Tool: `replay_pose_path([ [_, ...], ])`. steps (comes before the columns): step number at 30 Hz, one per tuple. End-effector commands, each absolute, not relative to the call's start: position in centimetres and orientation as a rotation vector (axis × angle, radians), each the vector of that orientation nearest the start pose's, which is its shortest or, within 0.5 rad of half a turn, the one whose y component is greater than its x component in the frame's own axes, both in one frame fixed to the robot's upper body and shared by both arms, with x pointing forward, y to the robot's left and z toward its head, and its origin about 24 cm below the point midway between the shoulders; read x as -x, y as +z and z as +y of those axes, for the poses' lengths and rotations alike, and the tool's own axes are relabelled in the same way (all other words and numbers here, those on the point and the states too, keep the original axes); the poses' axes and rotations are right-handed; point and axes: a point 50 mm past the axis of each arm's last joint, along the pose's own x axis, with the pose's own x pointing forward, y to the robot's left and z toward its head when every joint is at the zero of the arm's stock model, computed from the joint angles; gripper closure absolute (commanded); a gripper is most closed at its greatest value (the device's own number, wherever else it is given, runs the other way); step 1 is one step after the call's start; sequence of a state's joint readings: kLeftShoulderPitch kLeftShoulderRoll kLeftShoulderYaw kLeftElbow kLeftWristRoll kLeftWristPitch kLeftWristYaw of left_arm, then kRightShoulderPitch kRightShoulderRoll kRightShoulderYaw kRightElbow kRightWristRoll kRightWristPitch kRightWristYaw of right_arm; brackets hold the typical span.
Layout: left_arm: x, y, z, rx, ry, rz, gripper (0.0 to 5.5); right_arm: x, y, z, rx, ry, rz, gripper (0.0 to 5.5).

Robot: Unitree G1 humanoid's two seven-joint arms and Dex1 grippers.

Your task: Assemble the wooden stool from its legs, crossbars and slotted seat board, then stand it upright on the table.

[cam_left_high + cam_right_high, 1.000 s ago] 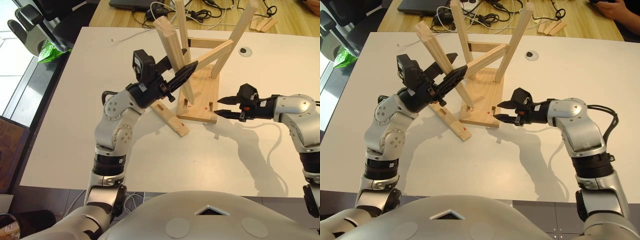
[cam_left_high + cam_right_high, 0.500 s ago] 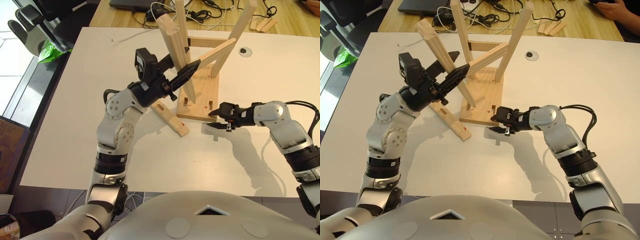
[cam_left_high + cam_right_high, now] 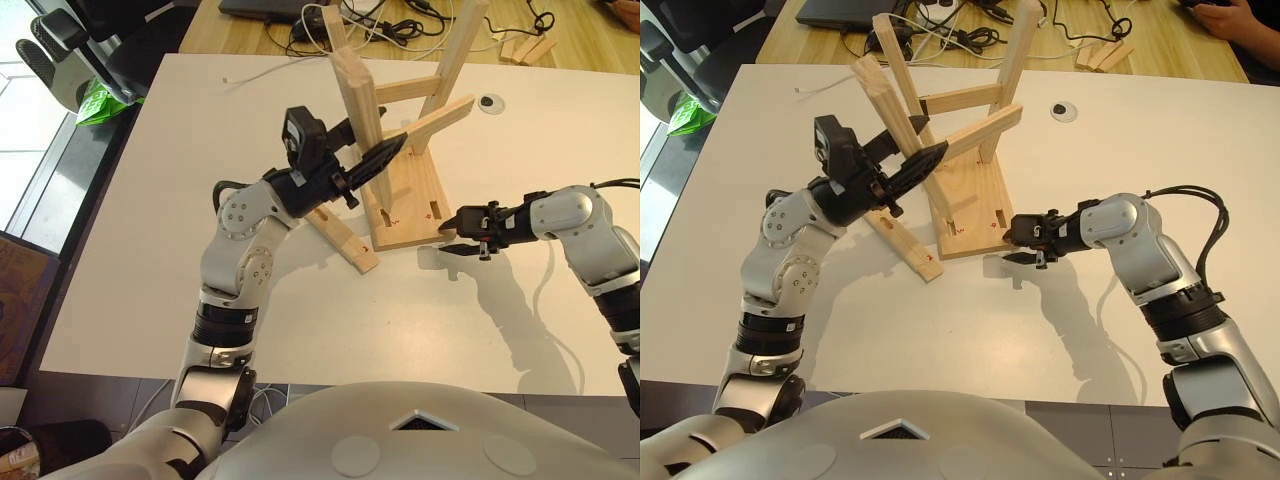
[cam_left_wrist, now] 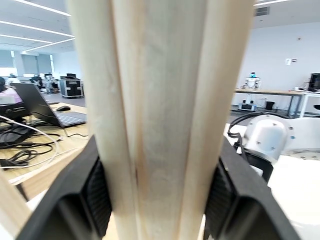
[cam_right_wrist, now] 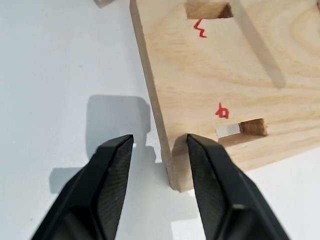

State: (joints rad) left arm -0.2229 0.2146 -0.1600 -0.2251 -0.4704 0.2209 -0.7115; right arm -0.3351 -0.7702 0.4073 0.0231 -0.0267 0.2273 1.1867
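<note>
The slotted seat board [image 3: 415, 200] lies flat on the white table [image 3: 150, 250] with legs and crossbars standing up from it. My left gripper [image 3: 388, 158] is shut on one tilted leg [image 3: 358, 100], which runs between its black fingers [image 4: 90, 200] in the left wrist view. A loose leg [image 3: 343, 238] lies on the table beside the board. My right gripper [image 3: 462, 232] is open at the board's near right corner. In the right wrist view the corner of the board [image 5: 240, 65] stands between its fingers [image 5: 112, 190], near a slot with a red mark.
A laptop [image 3: 260, 8] and cables [image 3: 330, 20] sit on the wooden desk behind the table. Spare wooden pieces [image 3: 525, 48] lie at the back right. A black round grommet [image 3: 489, 101] is set in the table. Open table surface lies in front and to the left.
The seat board with its legs has swung and slid to the right. My left gripper barely moved, still holding the leg. My right gripper moved down at the board's near right corner.
</note>
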Motion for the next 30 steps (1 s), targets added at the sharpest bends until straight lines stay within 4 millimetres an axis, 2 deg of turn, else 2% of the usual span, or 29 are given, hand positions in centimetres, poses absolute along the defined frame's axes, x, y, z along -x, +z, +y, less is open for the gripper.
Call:
replay_pose_path([
  [1,-24.8,12.8,8.4,0.169,-1.071,-0.237,3.44,-26.8,9.1,-17.5,0.605,1.345,0.51,3.53],
  [6,-24.8,11.6,8.9,0.108,-1.014,-0.218,3.44,-27.3,11.6,-17.8,0.434,1.346,0.457,3.53],
  [9,-25.0,10.8,9.5,0.058,-0.964,-0.215,3.44,-27.9,12.4,-18.1,0.402,1.34,0.452,3.53],
  [14,-25.1,10.6,9.3,0.048,-0.933,-0.239,3.44,-28.1,12.9,-17.9,0.402,1.383,0.462,3.53],
  [21,-24.5,11.1,8.3,0.049,-0.981,-0.27,3.44,-28.3,12.7,-18.0,0.391,1.367,0.475,3.53],
  [25,-23.9,10.2,8.1,0.046,-1.019,-0.23,3.44,-28.2,12.6,-17.8,0.381,1.358,0.471,3.53],
  [30,-22.8,8.6,8.6,0.041,-1.021,-0.172,3.44,-28.5,13.4,-18.1,0.365,1.356,0.46,3.53],
])
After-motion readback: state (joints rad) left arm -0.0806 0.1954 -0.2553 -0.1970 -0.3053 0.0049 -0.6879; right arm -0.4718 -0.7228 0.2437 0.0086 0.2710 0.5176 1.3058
